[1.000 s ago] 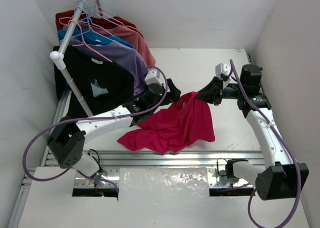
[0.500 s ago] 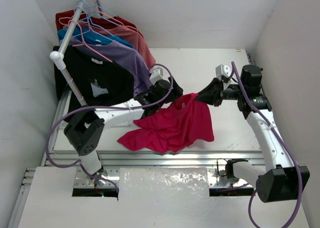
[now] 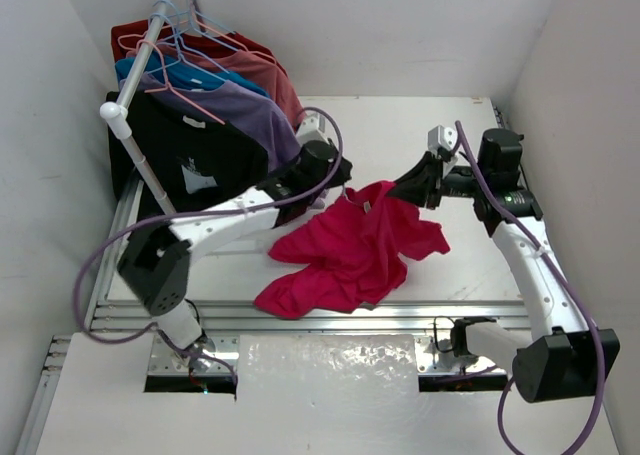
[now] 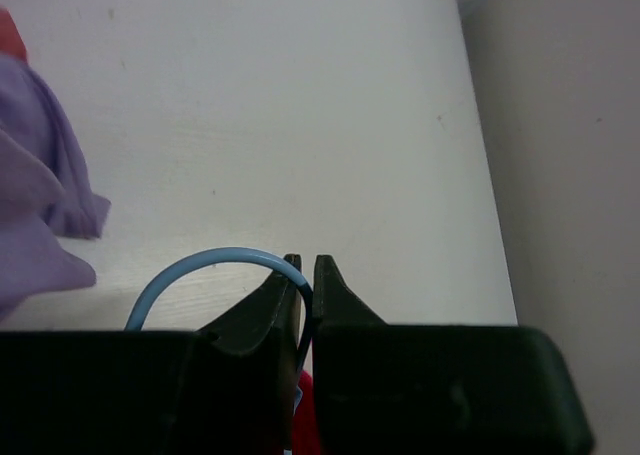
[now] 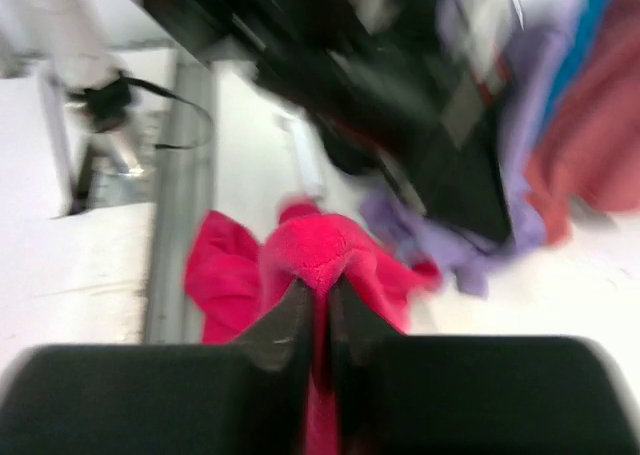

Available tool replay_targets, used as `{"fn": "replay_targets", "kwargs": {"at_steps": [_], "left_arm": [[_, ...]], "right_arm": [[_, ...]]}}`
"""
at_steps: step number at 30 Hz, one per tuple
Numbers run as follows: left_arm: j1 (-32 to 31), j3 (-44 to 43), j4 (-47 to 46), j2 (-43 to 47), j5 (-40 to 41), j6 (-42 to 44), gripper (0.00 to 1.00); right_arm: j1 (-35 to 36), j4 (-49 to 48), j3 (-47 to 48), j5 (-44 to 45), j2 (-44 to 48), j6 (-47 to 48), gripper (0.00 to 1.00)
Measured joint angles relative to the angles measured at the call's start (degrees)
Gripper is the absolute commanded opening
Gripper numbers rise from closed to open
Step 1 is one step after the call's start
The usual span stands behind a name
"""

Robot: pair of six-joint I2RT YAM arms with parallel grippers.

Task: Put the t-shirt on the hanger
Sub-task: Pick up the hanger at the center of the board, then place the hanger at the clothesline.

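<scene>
Threading step, by the look of it: your left gripper (image 4: 307, 267) is clenched on the blue hanger (image 4: 225, 254) by its hook. Your right gripper (image 5: 321, 290) pinches the t-shirt (image 3: 350, 250) near the collar, cloth trailing centre, near-left. Next, you likely need the hanger fed into the neck.

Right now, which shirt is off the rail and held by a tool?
The magenta-red t-shirt, pinched by the right tool; the other shirts all hang from the rail.
</scene>
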State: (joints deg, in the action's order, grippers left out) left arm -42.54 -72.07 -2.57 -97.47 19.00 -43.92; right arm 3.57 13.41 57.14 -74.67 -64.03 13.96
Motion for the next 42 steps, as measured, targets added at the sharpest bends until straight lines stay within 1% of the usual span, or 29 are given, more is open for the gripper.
{"fn": "replay_targets", "kwargs": {"at_steps": [1,2,3,4,5,6,8,9,12,15,16,17,18,19,24,26,28,29,31,32,33,34,35,36,37,38,40,41,42], "left_arm": [[0.0,-0.5,1.3,2.2,0.6,2.2,0.00],[0.0,-1.6,2.8,4.4,1.0,4.8,0.00],[0.0,-3.6,4.5,6.1,1.1,7.4,0.00],[0.0,-6.6,5.9,7.9,0.8,10.8,0.00],[0.1,-9.8,6.9,9.3,0.3,13.8,0.00],[0.1,-13.3,7.9,10.6,-0.4,16.9,0.00],[0.1,-19.6,10.1,12.9,-2.0,21.9,0.00],[0.1,-23.0,11.7,13.7,-2.6,24.4,0.00],[0.5,-34.0,17.2,14.1,-2.8,29.7,0.00],[2.4,-50.8,23.8,10.0,-2.0,34.2,0.00],[3.3,-59.4,26.5,6.9,-1.5,35.9,0.00],[4.0,-66.6,26.9,4.1,-1.1,37.7,0.00],[4.5,-70.8,26.6,2.7,-0.6,39.3,0.00],[4.9,-71.4,25.2,3.3,0.0,40.7,0.00],[5.2,-59.8,23.6,13.7,0.1,44.0,0.00],[5.1,-59.2,24.3,14.5,-0.2,45.0,0.00],[5.2,-62.5,28.1,13.9,-1.6,45.2,0.00],[5.2,-61.3,27.4,14.0,-2.6,45.2,0.00],[5.2,-48.8,21.6,19.3,-3.3,45.2,0.00],[5.2,-43.1,20.8,21.6,-3.1,45.1,0.00],[5.1,-41.5,22.7,21.9,-3.3,44.9,0.00],[5.1,-43.0,25.0,20.0,-3.9,44.7,0.00],[5.1,-47.8,29.0,15.7,-5.1,44.2,0.00],[5.2,-53.1,30.1,13.1,-6.9,43.5,0.00],[5.2,-54.9,29.5,10.7,-8.5,43.0,0.00],[5.2,-50.7,26.6,11.3,-9.2,41.9,0.00],[5.1,-35.4,21.8,17.2,-7.9,39.9,0.00],[5.0,-29.2,22.4,20.5,-5.5,39.1,0.00],[5.0,-27.1,23.8,22.0,-2.7,38.8,0.00]], "right_arm": [[0.0,-0.1,0.1,1.5,-0.2,-0.4,0.23],[0.0,-0.5,0.1,3.6,-0.2,-1.0,0.30],[-0.1,-1.1,0.1,5.5,-0.2,-1.9,0.45],[-0.2,-2.1,0.1,7.7,-0.1,-3.4,0.78],[-0.4,-3.1,0.1,9.7,0.1,-5.0,0.90],[-0.5,-4.4,0.2,12.5,0.7,-6.3,0.99],[-0.7,-5.0,1.2,16.8,2.2,-8.7,0.99],[-0.7,-3.9,3.0,18.9,2.7,-9.9,0.99],[-0.7,-1.9,11.7,26.2,3.6,-13.2,0.99],[-0.8,-1.1,20.0,34.2,5.0,-15.6,0.99],[-0.8,-1.3,21.7,37.1,6.3,-16.2,0.99],[-0.8,-1.3,22.4,38.8,7.4,-16.7,0.99],[-0.8,-1.1,22.8,40.5,8.5,-17.0,0.99],[-0.8,-0.8,23.2,41.6,9.5,-17.1,0.99],[-0.8,0.9,23.8,45.1,11.6,-17.3,0.99],[-0.8,2.8,23.9,45.9,11.3,-17.7,0.99],[-0.8,7.3,25.8,46.0,9.7,-18.4,0.99],[-0.8,8.6,26.6,46.0,8.6,-18.9,0.99],[-0.8,9.5,25.3,46.1,8.4,-20.4,0.99],[-0.8,9.0,23.1,46.0,8.8,-21.4,0.99],[-0.8,9.0,20.2,45.4,9.7,-22.4,0.99],[-0.8,9.2,17.8,44.4,10.6,-23.5,0.99],[-0.9,9.4,15.4,42.3,11.3,-25.0,0.99],[-1.0,9.4,13.5,39.1,11.6,-26.9,0.99],[-1.0,9.3,12.7,36.7,11.5,-28.3,0.99],[-1.1,6.4,10.9,30.7,11.5,-30.5,0.99],[-1.4,2.0,7.6,21.3,12.2,-33.2,0.99],[-1.5,2.7,6.6,19.4,12.9,-32.7,0.99],[-1.5,3.8,6.3,19.5,13.7,-31.5,0.99]]}}
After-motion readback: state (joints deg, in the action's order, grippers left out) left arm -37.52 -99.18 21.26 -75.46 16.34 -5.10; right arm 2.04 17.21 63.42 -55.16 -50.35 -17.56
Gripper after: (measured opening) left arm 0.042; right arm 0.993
